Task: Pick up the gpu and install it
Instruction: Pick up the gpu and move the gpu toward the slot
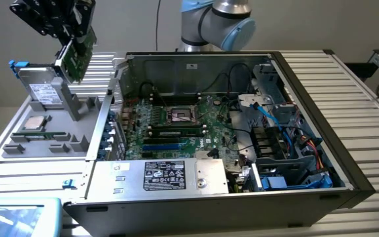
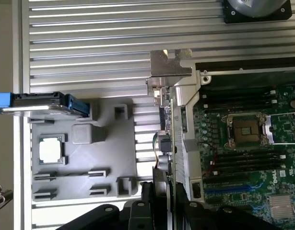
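Presently, gripper point(image 1: 71, 32): clamped on the gpu point(image 1: 77, 59), above the tray point(image 1: 41, 147).
Gpu feel: we judge it light, stiff, fragile.
Gpu hold: we'd pinch its edges.

Even, diffuse light; soft shadows; bright sheen on ribbed table point(image 2: 89, 43); computer case point(image 1: 176, 69) interior darker.

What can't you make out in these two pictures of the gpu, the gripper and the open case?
- gpu: wrist view sees it edge-on; its faces are hidden.
- gripper: the exterior view's top edge cuts off its upper part.
- hard drive: label print too small, exterior view.
- case: cables hide its floor, exterior view's right.
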Motion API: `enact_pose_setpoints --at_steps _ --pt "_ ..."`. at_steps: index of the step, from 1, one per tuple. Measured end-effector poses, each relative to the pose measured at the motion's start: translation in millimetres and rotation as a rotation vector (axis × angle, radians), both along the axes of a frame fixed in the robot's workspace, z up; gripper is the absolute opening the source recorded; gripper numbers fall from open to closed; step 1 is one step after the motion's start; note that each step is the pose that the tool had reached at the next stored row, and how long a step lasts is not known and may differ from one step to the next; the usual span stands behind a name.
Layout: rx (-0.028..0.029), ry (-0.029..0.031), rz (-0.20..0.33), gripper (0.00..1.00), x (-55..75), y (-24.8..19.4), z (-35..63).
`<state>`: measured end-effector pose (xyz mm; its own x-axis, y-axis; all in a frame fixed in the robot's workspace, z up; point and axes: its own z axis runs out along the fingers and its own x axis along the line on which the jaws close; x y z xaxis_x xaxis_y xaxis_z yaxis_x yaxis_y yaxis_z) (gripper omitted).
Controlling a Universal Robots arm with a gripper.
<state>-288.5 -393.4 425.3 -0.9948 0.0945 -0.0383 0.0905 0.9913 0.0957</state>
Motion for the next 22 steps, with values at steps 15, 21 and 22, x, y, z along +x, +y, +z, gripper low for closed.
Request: enact_pose_setpoints --at_steps 15,21,22 --pt "0.0 0.0331 0.0 0.29 61.1 -9.7 1.4" --pt "0.0001 0.0566 0.0 0.29 80.3 -12.1 1.4" --pt "0.0001 0.0602 0.0 0.29 83.6 -12.5 1.4"
